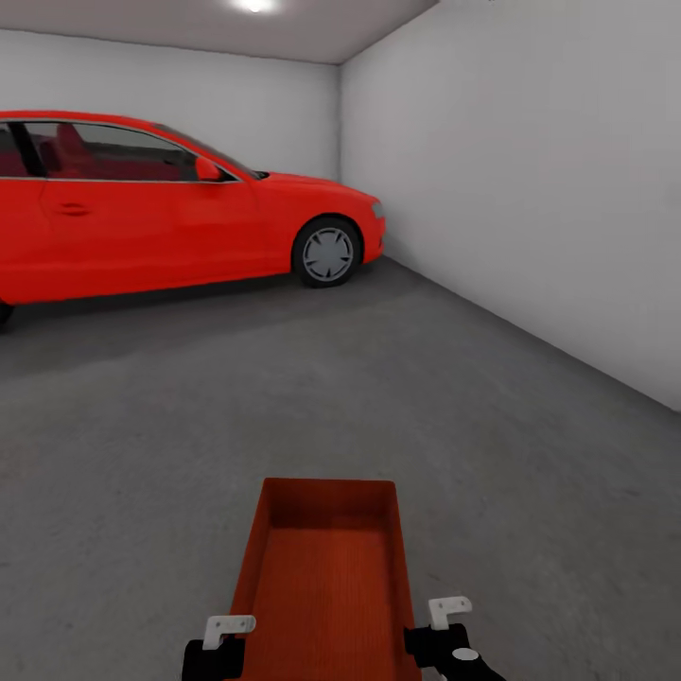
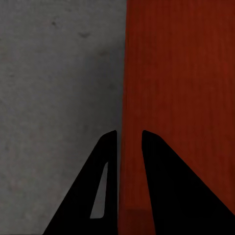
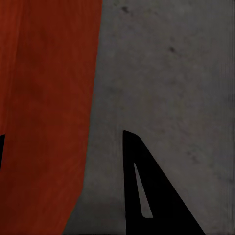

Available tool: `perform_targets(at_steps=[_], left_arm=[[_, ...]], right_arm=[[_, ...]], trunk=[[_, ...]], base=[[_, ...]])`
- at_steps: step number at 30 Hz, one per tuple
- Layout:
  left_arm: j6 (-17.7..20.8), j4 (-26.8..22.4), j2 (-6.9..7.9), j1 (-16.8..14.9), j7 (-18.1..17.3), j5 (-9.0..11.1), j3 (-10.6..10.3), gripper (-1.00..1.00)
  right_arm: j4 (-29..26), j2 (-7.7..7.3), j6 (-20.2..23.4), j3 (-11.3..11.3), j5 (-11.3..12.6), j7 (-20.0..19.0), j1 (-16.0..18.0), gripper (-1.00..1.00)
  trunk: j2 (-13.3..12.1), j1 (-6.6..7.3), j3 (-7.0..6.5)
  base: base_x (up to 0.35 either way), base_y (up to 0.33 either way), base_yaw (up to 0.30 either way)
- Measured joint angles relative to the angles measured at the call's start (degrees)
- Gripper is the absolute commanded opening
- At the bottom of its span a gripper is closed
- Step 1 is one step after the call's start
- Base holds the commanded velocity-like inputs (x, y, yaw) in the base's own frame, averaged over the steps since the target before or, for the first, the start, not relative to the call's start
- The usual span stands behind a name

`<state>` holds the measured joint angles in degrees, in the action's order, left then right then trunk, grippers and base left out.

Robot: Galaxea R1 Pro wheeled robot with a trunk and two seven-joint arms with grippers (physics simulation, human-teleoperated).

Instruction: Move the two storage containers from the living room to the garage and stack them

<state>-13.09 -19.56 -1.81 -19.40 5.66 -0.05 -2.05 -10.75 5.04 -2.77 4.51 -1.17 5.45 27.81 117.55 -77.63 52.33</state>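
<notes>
Out on the garage floor (image 1: 378, 397) we go, and we've got one orange-red storage container (image 1: 326, 577) carried low in front of us, its long axis pointing toward the red car (image 1: 170, 213) parked well ahead against the far wall. Our left gripper (image 2: 129, 139) straddles one long wall of the tub: from the left wrist camera we see a dark finger on either side of the rim, jaws pinched shut on the plastic. Our right gripper (image 1: 445, 636) sits at the opposite long wall. From the right wrist camera one finger (image 3: 142, 191) hangs outside over the grey concrete and a sliver of the other shows on the inner side of the wall, so it reads as straddling too, but we cannot tell for sure that those jaws are clamped.

We see just the one tub, and whether it is touching the concrete or hanging just above it we can't say. But we judge this to be still the carrying step, well short of the car. Next move calls for carrying it further on, flat and level, both arms together, turning right.
</notes>
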Motion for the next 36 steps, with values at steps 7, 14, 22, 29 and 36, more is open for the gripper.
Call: perform_targets(at_steps=[7, 14, 22, 29, 36], left_arm=[[0.0, 0.0, -0.01, 0.0, 0.0, 0.0, 0.0, -1.0], [0.0, 0.0, -0.02, 0.0, 0.0, 0.0, 0.0, -1.0], [0.0, 0.0, 0.0, 0.0, 0.0, 0.0, 0.0, -1.0], [0.0, 0.0, -0.01, 0.0, 0.0, 0.0, 0.0, -1.0], [0.0, 0.0, -0.01, 0.0, 0.0, 0.0, 0.0, -1.0]], right_arm=[[0.0, 0.0, 0.0, 0.0, 0.0, 0.0, 0.0, -1.0], [0.0, 0.0, 0.0, 0.0, 0.0, 0.0, 0.0, -1.0], [0.0, 0.0, 0.0, 0.0, 0.0, 0.0, 0.0, -1.0], [0.0, 0.0, 0.0, 0.0, 0.0, 0.0, 0.0, -1.0], [0.0, 0.0, 0.0, 0.0, 0.0, 0.0, 0.0, -1.0]], trunk=[[0.0, 0.0, 0.0], [0.0, 0.03, 0.0], [0.0, 0.04, -0.11], [0.0, 0.03, -0.28], [0.0, 0.02, -0.46]], base=[[0.004, 0.0, -0.269], [0.218, 0.0, -0.269], [0.325, 0.0, -0.274], [0.268, -0.121, -0.293], [0.212, -0.19, -0.296]])
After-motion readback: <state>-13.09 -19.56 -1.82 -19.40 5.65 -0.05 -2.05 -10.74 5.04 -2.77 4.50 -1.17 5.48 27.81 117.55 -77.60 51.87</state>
